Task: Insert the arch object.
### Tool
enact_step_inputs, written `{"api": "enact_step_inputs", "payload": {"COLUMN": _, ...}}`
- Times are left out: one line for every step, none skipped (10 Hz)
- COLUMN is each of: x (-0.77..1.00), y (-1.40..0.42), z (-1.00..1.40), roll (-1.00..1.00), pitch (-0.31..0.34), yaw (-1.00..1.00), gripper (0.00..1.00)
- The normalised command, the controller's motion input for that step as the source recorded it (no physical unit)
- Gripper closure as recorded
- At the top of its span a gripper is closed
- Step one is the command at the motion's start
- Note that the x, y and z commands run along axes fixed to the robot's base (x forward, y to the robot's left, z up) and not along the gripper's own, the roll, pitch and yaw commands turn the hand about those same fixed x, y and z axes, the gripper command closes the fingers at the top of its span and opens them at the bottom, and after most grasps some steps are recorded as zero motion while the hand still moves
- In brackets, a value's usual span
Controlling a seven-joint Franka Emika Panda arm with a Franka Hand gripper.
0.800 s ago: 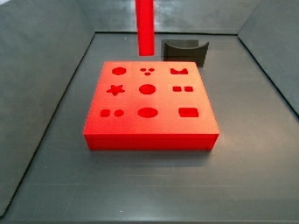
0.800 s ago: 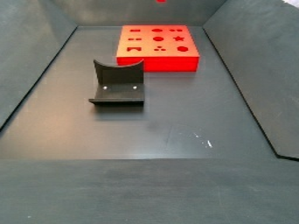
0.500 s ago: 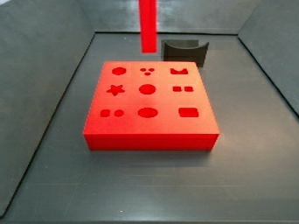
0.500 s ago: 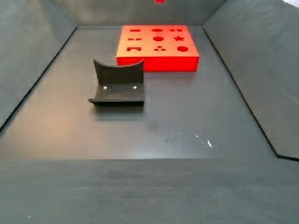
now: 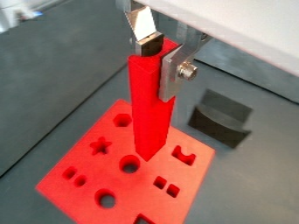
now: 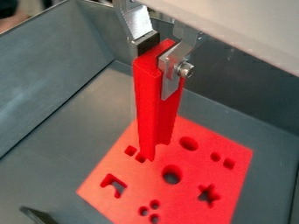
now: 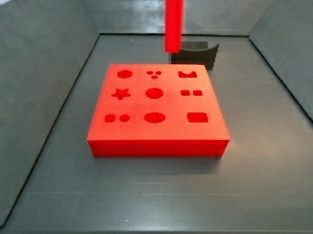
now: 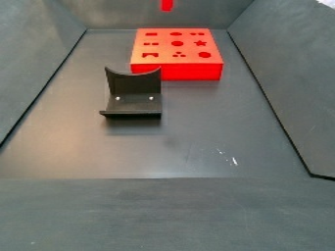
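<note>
Above the red board hangs the hand, its silver fingers clamped on a tall red pole. That pole is the arch object to insert; the fixture stands apart on the counter. Judging by this, insertion is in approach: lining up over the arch-shaped hole comes next.

place: robot test lab | signs: bare grey walled bin | red board with shaped holes | gripper above
</note>
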Motion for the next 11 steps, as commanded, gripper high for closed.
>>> {"api": "enact_step_inputs", "payload": {"x": 0.47, "y": 0.28, "z": -0.15, "roll": -0.01, "pitch": 0.004, "yaw": -0.71, "gripper": 1.00}}
{"api": "enact_step_inputs", "payload": {"x": 0.46, "y": 0.28, "z": -0.17, "roll": 0.00, "pitch": 0.016, "yaw": -0.71, "gripper": 1.00}}
{"api": "enact_step_inputs", "payload": {"x": 0.44, "y": 0.29, "z": -0.21, "roll": 0.00, "pitch": 0.033, "yaw": -0.71, "gripper": 1.00}}
{"api": "enact_step_inputs", "payload": {"x": 0.41, "y": 0.30, "z": -0.24, "roll": 0.00, "pitch": 0.050, "yaw": -0.70, "gripper": 1.00}}
{"api": "enact_step_inputs", "payload": {"x": 0.41, "y": 0.30, "z": -0.25, "roll": 0.00, "pitch": 0.051, "yaw": -0.70, "gripper": 1.00}}
{"api": "enact_step_inputs", "payload": {"x": 0.42, "y": 0.30, "z": -0.24, "roll": 0.00, "pitch": 0.050, "yaw": -0.70, "gripper": 1.00}}
{"api": "enact_step_inputs", "payload": {"x": 0.37, "y": 0.30, "z": -0.22, "roll": 0.00, "pitch": 0.080, "yaw": -0.70, "gripper": 1.00}}
{"api": "enact_step_inputs", "payload": {"x": 0.18, "y": 0.26, "z": -0.07, "roll": 0.00, "pitch": 0.139, "yaw": -0.75, "gripper": 1.00}}
{"api": "enact_step_inputs", "payload": {"x": 0.08, "y": 0.23, "z": 0.00, "roll": 0.00, "pitch": 0.194, "yaw": -0.76, "gripper": 1.00}}
{"api": "enact_step_inputs", "payload": {"x": 0.00, "y": 0.14, "z": 0.00, "roll": 0.00, "pitch": 0.203, "yaw": -0.83, "gripper": 1.00}}
{"api": "enact_step_inputs", "payload": {"x": 0.00, "y": 0.06, "z": 0.00, "roll": 0.05, "pitch": 0.207, "yaw": -0.83, "gripper": 1.00}}
